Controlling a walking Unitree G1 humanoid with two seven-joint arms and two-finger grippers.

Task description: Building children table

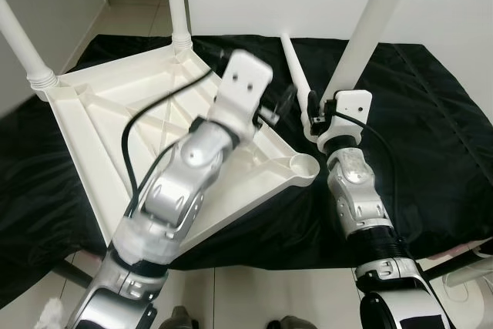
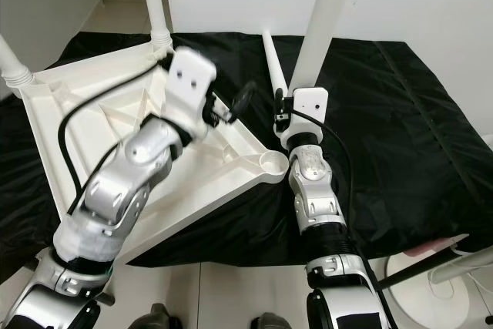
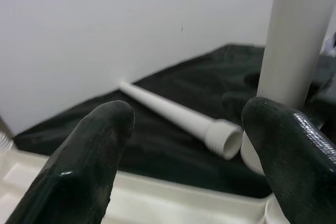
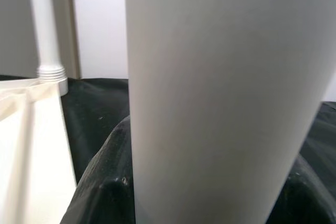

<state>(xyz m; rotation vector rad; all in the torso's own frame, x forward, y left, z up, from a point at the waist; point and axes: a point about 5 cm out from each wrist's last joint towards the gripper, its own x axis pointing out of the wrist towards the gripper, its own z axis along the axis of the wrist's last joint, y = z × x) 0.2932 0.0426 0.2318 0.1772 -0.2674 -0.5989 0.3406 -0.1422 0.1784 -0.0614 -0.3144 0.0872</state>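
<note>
Upturned white tabletop lies on the black sheet, two legs already standing in its far corners. Left end effector hovers over the tabletop, fingers wide apart, holding nothing. Beyond the tabletop's right corner lies a loose leg, threaded end showing. Right end effector clamps an upright leg by the empty corner socket. Light, stiff, slick plastic, I'd say: grip low.

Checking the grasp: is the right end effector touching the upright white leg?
Touching: the right wrist view shows the white leg pressed between the right end effector fingers.
</note>
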